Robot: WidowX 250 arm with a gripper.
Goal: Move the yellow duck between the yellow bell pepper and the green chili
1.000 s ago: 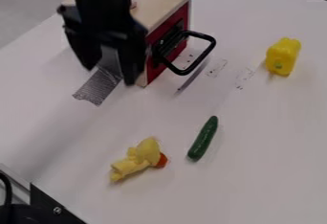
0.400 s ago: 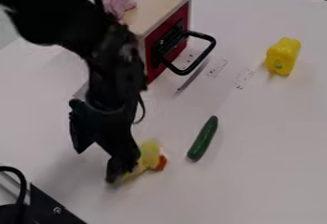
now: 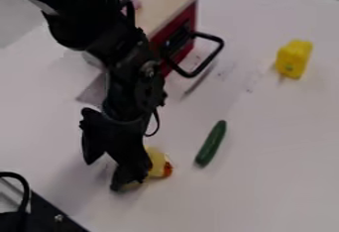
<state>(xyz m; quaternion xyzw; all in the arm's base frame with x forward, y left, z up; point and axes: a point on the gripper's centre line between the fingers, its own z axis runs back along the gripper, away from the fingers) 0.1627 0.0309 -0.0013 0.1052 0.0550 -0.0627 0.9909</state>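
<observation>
Holding gripper point(image 3: 104, 175) spread wide, empty, low at yellow duck point(image 3: 157, 162), likely to straddle it before lifting past green chili point(image 3: 211, 144).

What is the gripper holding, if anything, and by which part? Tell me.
That cannot be told: the gripper hides part of the yellow duck and any hold on it.

The white table point(image 3: 271, 161) held a green chili point(image 3: 211, 144) near the middle, with the yellow duck point(image 3: 157, 160), partly hidden, to its left. A yellow bell pepper point(image 3: 293, 59) sat at far right. Farther left stood a red box point(image 3: 167, 5) with a pale top, a grey strip point(image 3: 94, 91) beside it.
</observation>
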